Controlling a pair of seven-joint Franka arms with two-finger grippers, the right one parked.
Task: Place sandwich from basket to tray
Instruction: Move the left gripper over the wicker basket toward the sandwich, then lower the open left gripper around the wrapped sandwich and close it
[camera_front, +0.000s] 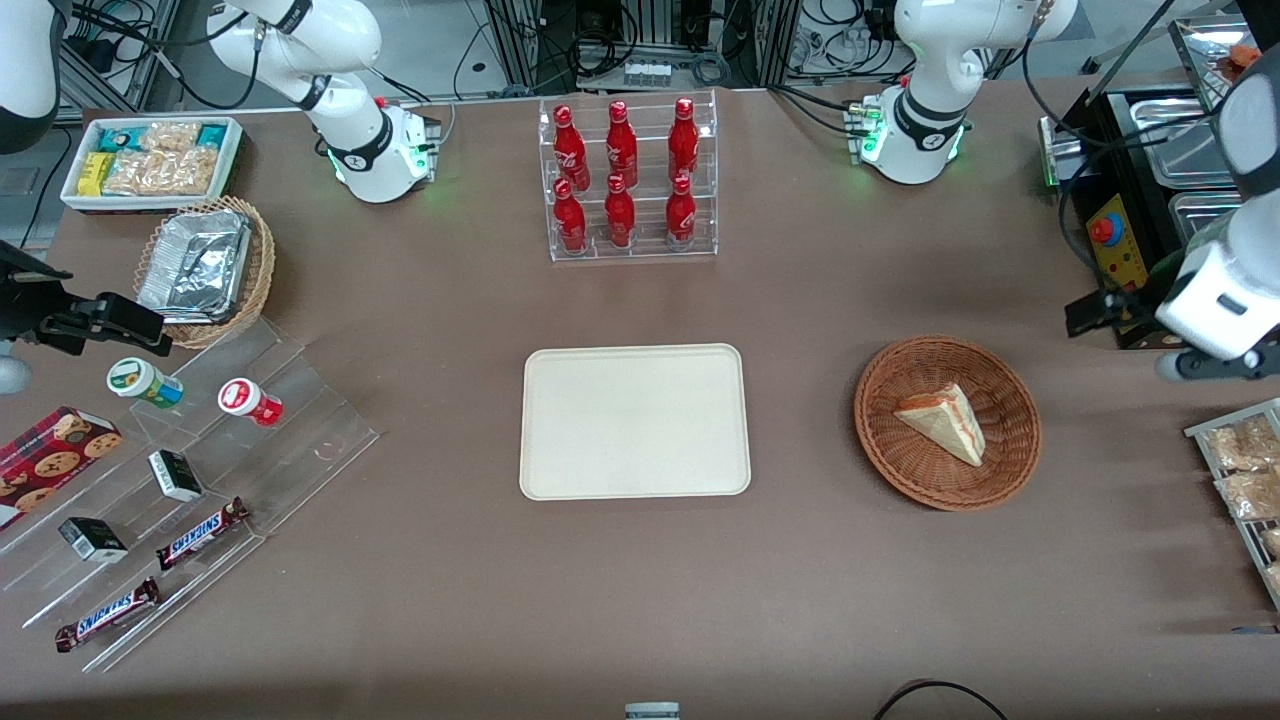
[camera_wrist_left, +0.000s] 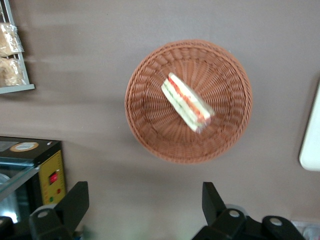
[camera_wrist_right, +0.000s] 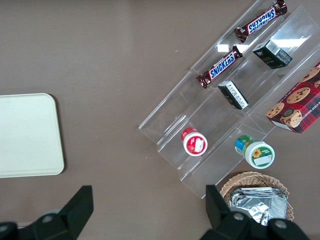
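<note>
The sandwich (camera_front: 945, 424) lies in the basket (camera_front: 1010, 461), a triangular wedge on its side with the pink-red filling edge turned up, resting a little toward the rim nearest the tray (camera_front: 634, 421). In the front view the basket sits on the bench (camera_front: 640, 600) toward the working arm's end, apart from the tray, which lies flat and bare near the middle of the bench. The left arm's gripper (camera_front: 1215, 366) hangs at the working arm's edge of the bench, off to the side of the basket and touching nothing; this view does not settle how its fingers stand. A clear rack of red bottles (camera_front: 627, 180) stands farther from the camera than the tray. Toward the parked arm's end are a tan wicker basket holding a foil container (camera_front: 197, 263) and a stepped clear display stand (camera_front: 200, 500) with snack bars and small tubs.

In the left wrist view the gripper (camera_wrist_left: 145, 207) is above bare bench, with the basket (camera_wrist_left: 145, 115) and sandwich (camera_wrist_left: 187, 101) clear of it. Its fingers (camera_wrist_left: 75, 202) are spread wide apart and hold nothing. A corner of the tray (camera_wrist_left: 311, 135) shows at the frame's edge.

In the right wrist view the tray (camera_wrist_right: 27, 135) shows two rounded corners, well apart from the display stand (camera_wrist_right: 170, 125) and the foil container (camera_wrist_right: 260, 205).
</note>
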